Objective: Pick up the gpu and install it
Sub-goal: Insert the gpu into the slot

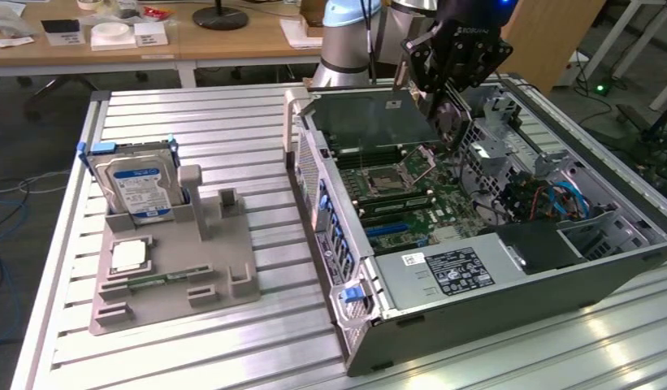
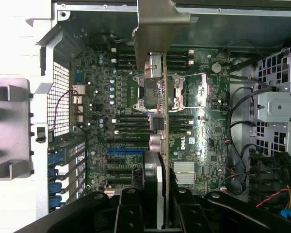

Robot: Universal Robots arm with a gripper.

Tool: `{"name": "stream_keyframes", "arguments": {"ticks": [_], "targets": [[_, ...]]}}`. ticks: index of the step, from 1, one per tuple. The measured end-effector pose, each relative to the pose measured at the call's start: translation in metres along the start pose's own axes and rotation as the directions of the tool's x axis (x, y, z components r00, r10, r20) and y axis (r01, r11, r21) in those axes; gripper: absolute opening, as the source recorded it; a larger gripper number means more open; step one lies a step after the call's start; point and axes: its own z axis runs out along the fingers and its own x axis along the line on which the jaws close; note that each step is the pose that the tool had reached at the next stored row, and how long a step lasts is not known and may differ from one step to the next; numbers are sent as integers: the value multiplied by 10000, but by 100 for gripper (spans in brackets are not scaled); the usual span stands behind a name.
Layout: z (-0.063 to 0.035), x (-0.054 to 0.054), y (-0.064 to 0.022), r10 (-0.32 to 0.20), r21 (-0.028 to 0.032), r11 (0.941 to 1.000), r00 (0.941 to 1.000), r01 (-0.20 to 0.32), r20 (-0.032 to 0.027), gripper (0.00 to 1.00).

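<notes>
The gpu [image 1: 371, 122] is a thin dark card, and my gripper [image 1: 443, 97] is shut on it by one edge. It hangs in the air over the open computer case [image 1: 485, 284], above the motherboard [image 1: 420, 203] and touching nothing. In the wrist view the gpu [image 2: 165, 141] appears edge-on as a thin line running away from my gripper [image 2: 157, 204]. Its silver-gray bracket [image 2: 157, 26] is at the far end, towards the case's rear wall. Below it lie the processor socket [image 2: 169, 90] and the expansion slots [image 2: 128, 158].
The case lies on its side on a slatted aluminium table [image 1: 203, 122]. On the exterior view's left, a grey fixture [image 1: 176, 276] holds a blue-labelled hard drive [image 1: 138, 183], a processor chip [image 1: 129, 256] and a memory stick [image 1: 149, 282]. Cables and drive cages [image 1: 550, 195] fill the case's far side.
</notes>
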Motion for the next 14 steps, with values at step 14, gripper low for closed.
{"name": "stream_keyframes", "arguments": {"ticks": [14], "targets": [[0,0,0,-1379,-22,9904,9904,1379,-60,28]]}}
